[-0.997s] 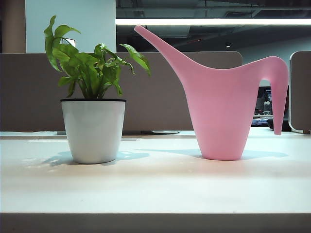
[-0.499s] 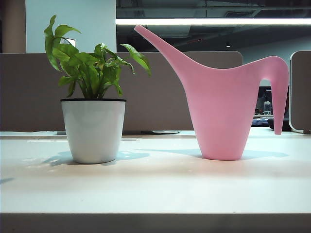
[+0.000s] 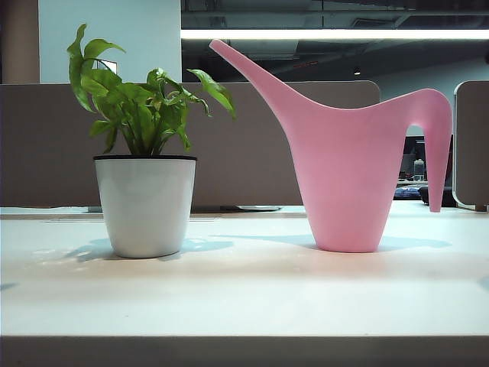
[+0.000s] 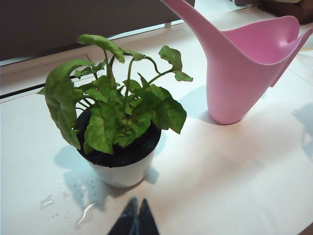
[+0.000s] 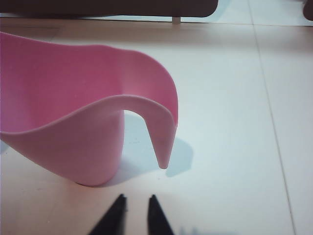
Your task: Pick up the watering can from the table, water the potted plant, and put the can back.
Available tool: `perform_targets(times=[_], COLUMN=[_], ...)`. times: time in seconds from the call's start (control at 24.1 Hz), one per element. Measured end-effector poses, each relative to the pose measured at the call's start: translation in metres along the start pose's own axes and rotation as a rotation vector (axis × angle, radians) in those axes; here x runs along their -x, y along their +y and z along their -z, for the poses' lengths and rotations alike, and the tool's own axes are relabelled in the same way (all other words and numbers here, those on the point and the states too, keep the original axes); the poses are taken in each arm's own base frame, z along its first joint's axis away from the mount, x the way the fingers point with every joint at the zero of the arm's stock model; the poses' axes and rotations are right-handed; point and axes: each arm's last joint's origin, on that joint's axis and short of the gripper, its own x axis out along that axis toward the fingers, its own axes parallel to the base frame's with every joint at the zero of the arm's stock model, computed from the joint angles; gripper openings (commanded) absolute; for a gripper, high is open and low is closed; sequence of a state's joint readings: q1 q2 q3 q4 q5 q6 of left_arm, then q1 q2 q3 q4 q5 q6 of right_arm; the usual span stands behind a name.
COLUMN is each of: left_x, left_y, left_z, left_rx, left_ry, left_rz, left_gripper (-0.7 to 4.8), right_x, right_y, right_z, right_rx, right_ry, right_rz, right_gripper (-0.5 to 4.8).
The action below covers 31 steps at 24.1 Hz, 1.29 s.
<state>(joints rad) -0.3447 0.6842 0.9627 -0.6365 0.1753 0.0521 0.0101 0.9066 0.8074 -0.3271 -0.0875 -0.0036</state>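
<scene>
Left tool (image 4: 134,218): tips pressed together, empty, hovering above the tabletop (image 4: 234,186) on the near side of the potted plant (image 4: 117,127), with small water drops (image 4: 63,208) on the surface just beside the pot. Right tool (image 5: 134,215): tips slightly parted, empty, above the tabletop just short of the watering can (image 5: 83,122), near its hooked handle (image 5: 164,142). Watering can upright on the tabletop beside the plant, apart from it, spout slanting up toward the leaves; grey-brown partition (image 3: 252,145) behind both.
</scene>
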Motion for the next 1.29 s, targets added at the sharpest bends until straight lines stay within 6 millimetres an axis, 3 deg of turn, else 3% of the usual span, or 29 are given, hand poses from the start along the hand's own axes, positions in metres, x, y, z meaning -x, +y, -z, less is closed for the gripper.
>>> perform_targets(times=[0.04,0.08,0.29,0.46,0.79,0.87,1.0,1.16,1.29], left_x=[0.000,0.000,0.000,0.000,0.000,0.000,0.000,0.000,0.000], left_y=[0.000,0.000,-0.001,-0.001,0.000,0.000,0.000,0.000,0.000], left_z=[0.000,0.000,0.000,0.000,-0.003,-0.004,-0.004,-0.004,-0.004], left_rx=[0.000,0.000,0.000,0.000,-0.029,-0.030,-0.031,-0.031,-0.031], left_ry=[-0.001,-0.001,-0.002,-0.002,-0.036,-0.040,-0.043,-0.044,-0.047], left_rz=[0.002,0.008,0.022,0.022,0.020,0.020,0.020,0.020,0.020], left_gripper=[-0.07,-0.07,-0.07,-0.07,-0.07,-0.07,-0.07,-0.07,-0.07], right_x=[-0.001,-0.003,-0.023,-0.039,-0.061,-0.065,-0.071,-0.074,-0.092], right_y=[0.000,0.000,-0.003,-0.004,-0.006,-0.006,-0.007,-0.007,-0.009], right_z=[0.000,0.001,0.005,0.010,0.012,0.021,0.054,0.064,0.074], right_rx=[0.000,-0.003,-0.012,-0.054,-0.084,-0.083,-0.077,-0.065,-0.065], right_ry=[0.002,0.011,0.060,0.095,-0.004,-0.014,-0.011,-0.093,-0.078], right_rz=[0.000,0.002,0.027,0.029,0.027,0.027,0.030,0.028,0.028], right_gripper=[2.85,3.14,3.18,4.53,4.54,4.53,4.22,4.22,4.25])
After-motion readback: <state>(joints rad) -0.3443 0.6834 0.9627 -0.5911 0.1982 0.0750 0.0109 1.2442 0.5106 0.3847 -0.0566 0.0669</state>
